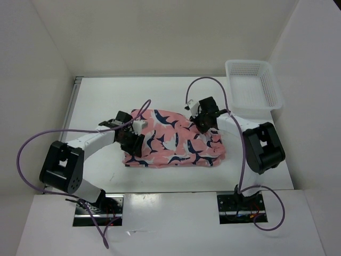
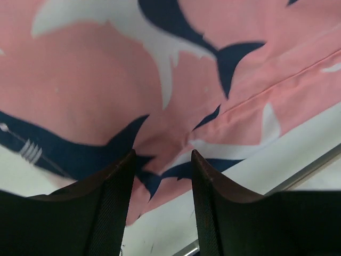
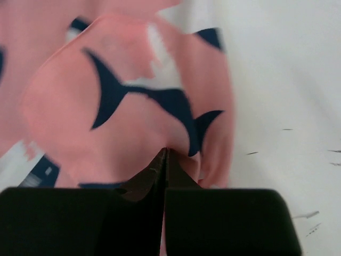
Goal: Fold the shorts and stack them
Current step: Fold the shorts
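The coral-pink shorts [image 1: 173, 140] with navy-and-white shark shapes lie bunched flat in the middle of the table. My left gripper [image 1: 133, 142] is at their left edge. In the left wrist view the shorts [image 2: 106, 80] fill the frame, and my left gripper [image 2: 162, 160] is open, its fingers [image 2: 114, 202] straddling the hem with nothing held. My right gripper [image 1: 205, 120] is at the shorts' far right corner. In the right wrist view my right gripper [image 3: 165, 153] is shut, with its tips pinched on a fold of the shorts [image 3: 106, 122].
A white plastic mesh basket [image 1: 253, 88] stands at the back right, close behind the right arm. Bare white table [image 1: 96, 106] surrounds the shorts, and white walls enclose it on three sides. Purple cables loop off both arms.
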Motion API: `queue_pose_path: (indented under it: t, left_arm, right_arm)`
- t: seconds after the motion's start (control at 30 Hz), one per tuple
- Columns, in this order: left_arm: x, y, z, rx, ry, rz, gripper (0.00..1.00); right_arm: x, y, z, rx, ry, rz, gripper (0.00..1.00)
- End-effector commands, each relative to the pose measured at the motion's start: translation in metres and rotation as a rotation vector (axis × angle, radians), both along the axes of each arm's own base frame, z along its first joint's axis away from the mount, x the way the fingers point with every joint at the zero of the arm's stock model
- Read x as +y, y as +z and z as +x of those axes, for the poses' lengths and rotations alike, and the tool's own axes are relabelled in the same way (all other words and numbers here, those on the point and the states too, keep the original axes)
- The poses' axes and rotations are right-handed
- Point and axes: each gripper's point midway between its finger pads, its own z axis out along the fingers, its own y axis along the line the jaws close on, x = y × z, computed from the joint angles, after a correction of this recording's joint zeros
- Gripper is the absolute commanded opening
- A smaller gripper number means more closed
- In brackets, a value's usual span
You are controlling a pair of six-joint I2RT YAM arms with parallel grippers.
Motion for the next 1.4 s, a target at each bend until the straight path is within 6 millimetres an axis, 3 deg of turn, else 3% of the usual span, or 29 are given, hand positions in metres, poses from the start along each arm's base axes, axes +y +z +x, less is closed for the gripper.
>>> queue_pose_path:
  t: [0.0, 0.03, 0.1, 0.13, 0.17, 0.2, 0.23, 0.27, 0.43, 0.5, 0.53, 0.6, 0.67, 0.7, 0.77, 0.8, 0.83, 0.87, 0.9, 0.93, 1.0, 1.13, 1.2, 1.27, 1.37]
  left_arm:
    - [0.007, -0.019, -0.004, 0.01, 0.006, 0.036, 0.53]
    - [0.011, -0.025, 0.002, -0.012, 0.019, 0.065, 0.53]
    - [0.022, -0.041, 0.004, -0.012, 0.04, 0.129, 0.53]
    - [0.026, -0.047, 0.001, 0.019, 0.052, 0.131, 0.53]
    - [0.026, -0.044, 0.011, -0.002, 0.063, 0.124, 0.53]
    - [0.033, -0.042, 0.024, -0.035, 0.09, 0.156, 0.53]
    - [0.035, -0.046, 0.033, -0.061, 0.101, 0.172, 0.53]
    - [0.039, -0.042, 0.043, -0.087, 0.119, 0.178, 0.53]
    - [0.05, -0.038, 0.084, -0.134, 0.185, 0.198, 0.53]
    - [0.05, -0.033, 0.095, -0.154, 0.19, 0.2, 0.53]
    - [0.053, -0.03, 0.096, -0.149, 0.199, 0.202, 0.53]
    - [0.048, -0.029, 0.09, -0.118, 0.185, 0.183, 0.53]
    - [0.044, -0.028, 0.082, -0.1, 0.17, 0.154, 0.53]
    - [0.043, -0.028, 0.074, -0.084, 0.163, 0.143, 0.53]
    - [0.04, -0.03, 0.066, -0.067, 0.153, 0.124, 0.55]
    - [0.039, -0.027, 0.064, -0.071, 0.15, 0.114, 0.55]
    - [0.042, -0.03, 0.058, -0.064, 0.153, 0.125, 0.55]
    - [0.044, -0.033, 0.056, -0.058, 0.156, 0.135, 0.55]
    - [0.045, -0.03, 0.057, -0.07, 0.16, 0.141, 0.56]
    - [0.046, -0.033, 0.053, -0.059, 0.159, 0.144, 0.56]
    - [0.049, -0.034, 0.051, -0.062, 0.163, 0.155, 0.56]
    - [0.047, -0.032, 0.05, -0.069, 0.16, 0.143, 0.56]
    - [0.047, -0.032, 0.05, -0.069, 0.16, 0.143, 0.56]
    - [0.047, -0.032, 0.05, -0.069, 0.16, 0.143, 0.57]
    - [0.047, -0.032, 0.053, -0.078, 0.161, 0.14, 0.59]
  right_arm:
    - [-0.013, 0.011, 0.057, -0.204, -0.24, -0.007, 0.02]
    - [-0.013, 0.006, 0.066, -0.221, -0.288, 0.003, 0.02]
    - [-0.016, 0.013, 0.085, -0.27, -0.362, 0.004, 0.02]
    - [-0.015, 0.003, 0.089, -0.25, -0.393, 0.004, 0.02]
    - [-0.01, 0.014, 0.104, -0.277, -0.416, 0.027, 0.02]
    - [-0.008, 0.015, 0.112, -0.284, -0.436, 0.035, 0.02]
    - [-0.005, 0.003, 0.117, -0.256, -0.456, 0.038, 0.02]
    - [-0.001, 0.014, 0.133, -0.284, -0.481, 0.055, 0.02]
    - [0.005, 0.017, 0.177, -0.346, -0.512, 0.035, 0.0]
    - [0.007, 0.04, 0.199, -0.417, -0.543, 0.052, 0.0]
    - [0.011, 0.06, 0.21, -0.456, -0.547, 0.082, 0.0]
    - [0.015, 0.088, 0.213, -0.487, -0.509, 0.097, 0.0]
    - [0.033, 0.104, 0.203, -0.462, -0.356, 0.128, 0.0]
    - [0.039, 0.109, 0.182, -0.402, -0.267, 0.126, 0.0]
    - [0.063, 0.089, 0.132, -0.232, -0.023, 0.175, 0.0]
    - [0.059, 0.088, 0.105, -0.171, 0.035, 0.157, 0.0]
    - [0.057, 0.062, 0.076, -0.098, 0.121, 0.126, 0.0]
    - [0.058, 0.052, 0.055, -0.051, 0.138, 0.111, 0.0]
    - [0.052, 0.051, 0.043, -0.069, 0.185, 0.06, 0.0]
    - [0.046, 0.026, 0.018, -0.016, 0.211, 0.007, 0.0]
    - [0.029, 0.004, -0.002, 0.028, 0.218, -0.049, 0.0]
    - [0.015, -0.016, -0.022, 0.077, 0.227, -0.098, 0.0]
    - [0.01, -0.024, -0.018, 0.06, 0.21, -0.125, 0.0]
    - [0.008, -0.039, -0.006, 0.045, 0.168, -0.147, 0.0]
    - [0.016, -0.041, 0.026, 0.004, 0.091, -0.143, 0.0]
